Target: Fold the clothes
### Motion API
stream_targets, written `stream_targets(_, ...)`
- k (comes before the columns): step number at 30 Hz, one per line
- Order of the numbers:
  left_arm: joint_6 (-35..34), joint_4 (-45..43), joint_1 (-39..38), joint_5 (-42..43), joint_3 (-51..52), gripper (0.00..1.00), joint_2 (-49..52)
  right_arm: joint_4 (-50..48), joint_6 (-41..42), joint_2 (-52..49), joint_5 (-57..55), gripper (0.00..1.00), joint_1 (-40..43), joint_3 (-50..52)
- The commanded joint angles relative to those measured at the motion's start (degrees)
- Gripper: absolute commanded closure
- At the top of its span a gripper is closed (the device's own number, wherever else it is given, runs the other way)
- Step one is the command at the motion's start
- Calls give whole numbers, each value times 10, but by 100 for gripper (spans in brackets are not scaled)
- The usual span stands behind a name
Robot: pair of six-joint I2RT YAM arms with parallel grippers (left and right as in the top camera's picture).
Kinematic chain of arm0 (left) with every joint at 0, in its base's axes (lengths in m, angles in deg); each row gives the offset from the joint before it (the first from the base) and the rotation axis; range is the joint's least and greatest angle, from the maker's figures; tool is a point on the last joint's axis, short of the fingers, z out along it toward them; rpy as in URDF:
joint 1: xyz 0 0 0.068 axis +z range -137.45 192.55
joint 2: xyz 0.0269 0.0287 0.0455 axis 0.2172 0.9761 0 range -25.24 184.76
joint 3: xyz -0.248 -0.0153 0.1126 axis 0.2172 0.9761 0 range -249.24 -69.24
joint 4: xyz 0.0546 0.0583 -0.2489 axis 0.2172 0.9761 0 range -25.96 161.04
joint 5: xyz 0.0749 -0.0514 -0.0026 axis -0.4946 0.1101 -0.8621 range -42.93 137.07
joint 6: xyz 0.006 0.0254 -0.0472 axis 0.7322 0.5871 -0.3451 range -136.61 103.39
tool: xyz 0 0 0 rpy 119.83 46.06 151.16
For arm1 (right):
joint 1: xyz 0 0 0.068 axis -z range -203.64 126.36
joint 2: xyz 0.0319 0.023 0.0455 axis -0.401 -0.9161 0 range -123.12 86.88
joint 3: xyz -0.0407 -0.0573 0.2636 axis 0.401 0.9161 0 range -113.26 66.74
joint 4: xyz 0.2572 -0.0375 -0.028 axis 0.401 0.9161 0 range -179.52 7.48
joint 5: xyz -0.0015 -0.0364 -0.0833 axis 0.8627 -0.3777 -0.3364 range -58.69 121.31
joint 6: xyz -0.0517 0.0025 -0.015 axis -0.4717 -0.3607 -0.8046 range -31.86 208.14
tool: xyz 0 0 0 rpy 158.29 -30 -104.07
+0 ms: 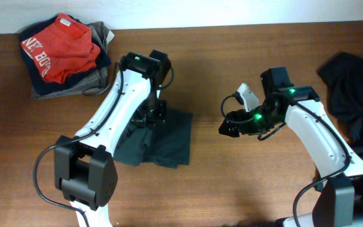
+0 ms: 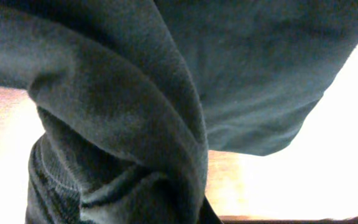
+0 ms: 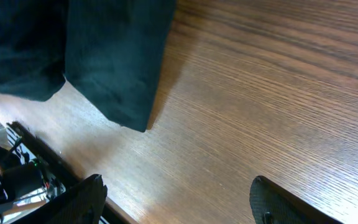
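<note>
Left end effector [image 1: 149,116] clenched on the dark shirt [image 1: 172,142], raised, at the shirt's back edge. Its fingers don't show in the wrist view; bunched, folded cloth [image 2: 135,93] fills that frame, hanging just clear of the desk [image 1: 244,183], which shows below it.

Right end effector [image 1: 227,128] released, nothing between the fingers. It hovers to the right of the shirt, apart from it, pointing toward it. In the wrist view both fingers [image 3: 82,202] stand wide apart over bare wood grain [image 3: 260,93], and the shirt's near corner [image 3: 117,62] lies ahead of them, flat on the desk.

The shirt lies roughly mid-desk, partly folded, with the left arm crossing over its left part.

Other clothes:
- pile [image 1: 65,57] back-left of the shirt, well apart from it: red piece [image 1: 68,41] with lettering on top, navy piece under it, grey at the bottom [image 1: 99,31].
- black heap [image 1: 355,94] far right of the shirt, at the desk edge, loose and unfolded, behind the right arm.
</note>
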Motion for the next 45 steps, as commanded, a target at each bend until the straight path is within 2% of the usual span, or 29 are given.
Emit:
stream_targets(1,-19,-10,-20,-5,-4,99,-14,2,4,2,-5,21,6,1)
stream_targets(12,-21,-57,-60,12,17,96,-13,2,4,1,-5,21,6,1)
stream_targets(15,-21,-63,-64,12,17,90,-13,2,4,1,-5,21,6,1)
stream_targets(21,-21,-72,-66,29,18,90,-13,2,4,1,-5,21,6,1)
stream_targets(23,-21,-74,-66,31,18,86,-13,2,4,1,-5,21,6,1)
stream_targets(26,-21,-74,-66,31,18,68,-13,2,4,1,-5,21,6,1)
stream_targets(37,-20,-96,-77,61,15,67,-13,2,5,1,-5,21,6,1)
stream_targets(41,-20,-68,-65,52,-20,67,-17,2,4,1,-5,21,6,1)
stream_targets(43,-21,-46,-48,31,-45,65,-24,2,4,1,-5,21,6,1)
stream_targets(45,-21,-26,-21,22,-69,57,-32,2,4,1,-5,21,6,1)
